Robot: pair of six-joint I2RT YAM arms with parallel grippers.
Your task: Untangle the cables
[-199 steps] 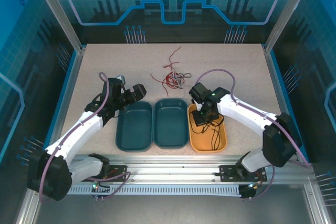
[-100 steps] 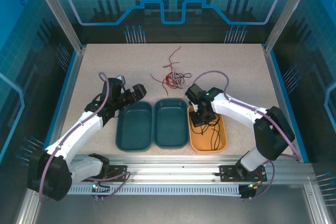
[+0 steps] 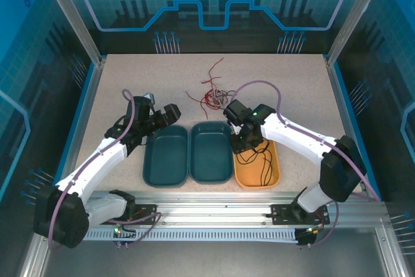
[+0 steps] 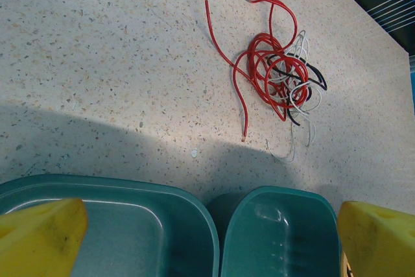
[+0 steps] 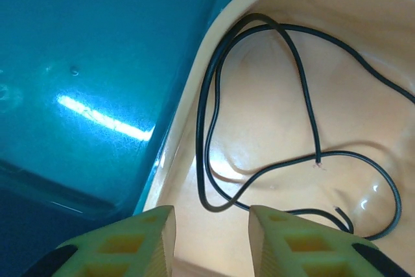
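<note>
Black cable [image 5: 200, 121] lies in the tray [image 5: 185, 128], so we move our parted, empty right fingers [image 5: 305, 238] aside; left fingers [image 4: 39, 238] stand wide open.

Overhead wide; wrist cams close, sharing teal tray [image 4: 279, 238].

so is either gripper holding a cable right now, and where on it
Neither holds anything. The right gripper is open over the black cable lying loose in the orange tray; the left gripper is open above the teal trays.
</note>
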